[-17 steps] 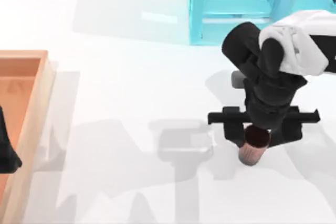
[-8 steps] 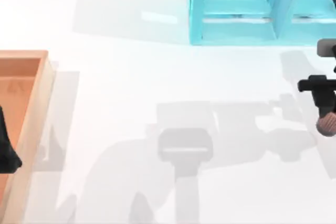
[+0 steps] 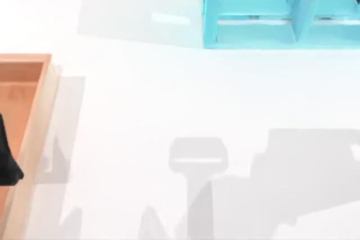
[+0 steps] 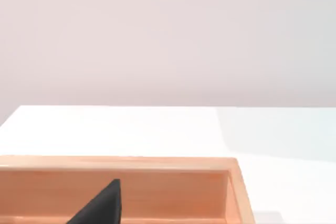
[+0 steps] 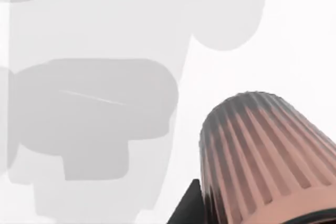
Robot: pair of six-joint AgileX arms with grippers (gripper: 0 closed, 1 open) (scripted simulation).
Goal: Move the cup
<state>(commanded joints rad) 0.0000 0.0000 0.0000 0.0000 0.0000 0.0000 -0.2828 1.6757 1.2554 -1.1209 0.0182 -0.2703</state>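
The cup (image 5: 257, 150) is reddish-brown with a ribbed wall. It fills the near corner of the right wrist view, hanging tilted above the white table. My right gripper (image 5: 247, 214) is shut on it, and a black finger (image 5: 185, 209) shows beside its wall. A black part of my left gripper (image 4: 100, 207) hangs over the wooden tray (image 4: 157, 163). The same arm appears in the top view as a dark shape (image 3: 7, 164) at the left edge.
The wooden tray (image 3: 40, 111) lies along the table's left side. A cyan shelf unit (image 3: 253, 35) stands at the back right. Grey arm shadows (image 3: 197, 161) fall on the white tabletop (image 3: 140, 94) in the middle and at the front right.
My right arm has carried the cup to the right and out past the top view's right edge, and its shadow has shifted right. The left arm has not moved.
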